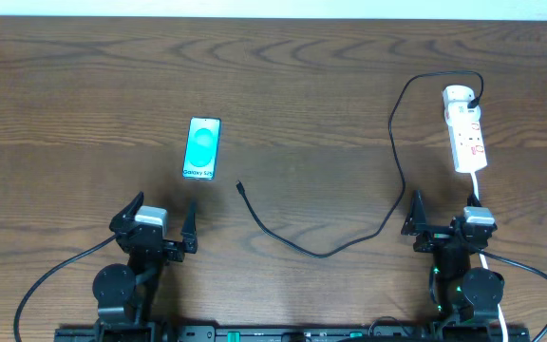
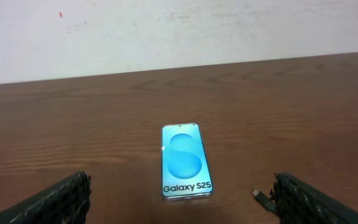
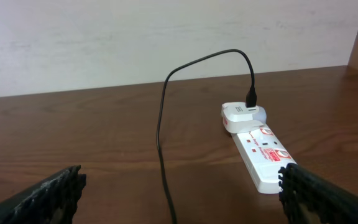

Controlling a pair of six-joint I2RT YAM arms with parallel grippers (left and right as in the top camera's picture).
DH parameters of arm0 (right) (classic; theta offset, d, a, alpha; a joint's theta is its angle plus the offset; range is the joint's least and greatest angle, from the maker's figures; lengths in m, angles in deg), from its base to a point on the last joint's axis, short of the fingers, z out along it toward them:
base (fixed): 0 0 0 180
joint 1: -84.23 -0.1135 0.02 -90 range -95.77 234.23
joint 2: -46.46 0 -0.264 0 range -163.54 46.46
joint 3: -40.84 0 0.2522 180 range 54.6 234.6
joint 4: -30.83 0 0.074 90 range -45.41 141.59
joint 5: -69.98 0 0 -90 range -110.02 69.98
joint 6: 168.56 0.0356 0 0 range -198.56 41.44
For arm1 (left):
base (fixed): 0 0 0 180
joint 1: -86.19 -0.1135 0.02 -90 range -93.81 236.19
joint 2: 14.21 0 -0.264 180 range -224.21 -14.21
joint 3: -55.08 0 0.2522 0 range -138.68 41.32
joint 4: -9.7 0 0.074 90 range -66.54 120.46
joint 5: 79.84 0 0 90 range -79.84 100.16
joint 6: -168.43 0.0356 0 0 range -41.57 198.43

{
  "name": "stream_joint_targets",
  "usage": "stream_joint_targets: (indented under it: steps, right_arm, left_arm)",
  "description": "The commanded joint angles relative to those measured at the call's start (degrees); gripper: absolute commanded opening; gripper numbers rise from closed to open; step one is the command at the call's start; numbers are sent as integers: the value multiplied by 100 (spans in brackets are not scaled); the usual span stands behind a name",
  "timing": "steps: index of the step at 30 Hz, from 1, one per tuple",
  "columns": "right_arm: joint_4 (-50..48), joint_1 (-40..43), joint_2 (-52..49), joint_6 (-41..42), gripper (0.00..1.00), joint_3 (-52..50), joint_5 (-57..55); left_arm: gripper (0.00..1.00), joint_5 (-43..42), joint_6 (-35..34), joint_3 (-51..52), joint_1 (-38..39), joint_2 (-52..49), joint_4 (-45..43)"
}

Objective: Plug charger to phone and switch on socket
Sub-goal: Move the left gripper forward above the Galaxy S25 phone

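Left claw: wide open, empty.
Right claw: wide open, empty.
Charger: loose tip lies near the Phone's right, not touching.
Phone: flat, screen up, ahead of Left claw.
Socket: far right, Charger plugged in its far end.

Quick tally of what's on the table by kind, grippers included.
phone: 1
charger cable: 1
power strip: 1
grippers: 2 (left gripper, right gripper, both open)
Total: 5
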Motion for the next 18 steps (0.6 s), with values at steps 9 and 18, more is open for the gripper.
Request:
stream_joint_targets:
  steps: [9,18]
  right_arm:
    - [24,-31,52,44,99,-7,-70]
    - [24,-31,52,44,99,-7,-70]
  left_arm:
    - [93,-92,-260,-831,-39,-920,68]
    - [94,-243,-260,-2680,-39,-3818,136]
